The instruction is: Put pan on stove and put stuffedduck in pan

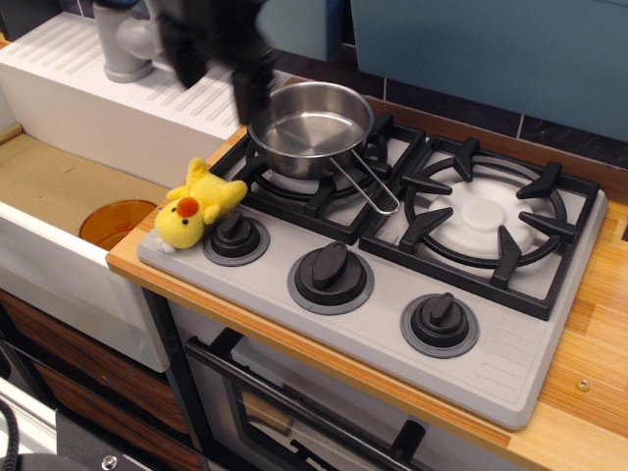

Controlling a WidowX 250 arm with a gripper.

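Steel pan (310, 126) already sits on the stove's (392, 294) left burner, while the duck (193, 206) lies at the stove's front-left corner, below and nearer the camera than the blurred tool (218, 49), whose jaw spread I cannot tell.

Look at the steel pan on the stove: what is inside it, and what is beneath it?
The pan holds nothing; its shiny floor shows bare. It sits on the left burner grate of the stove. The burner centre beneath is hidden by the pan.
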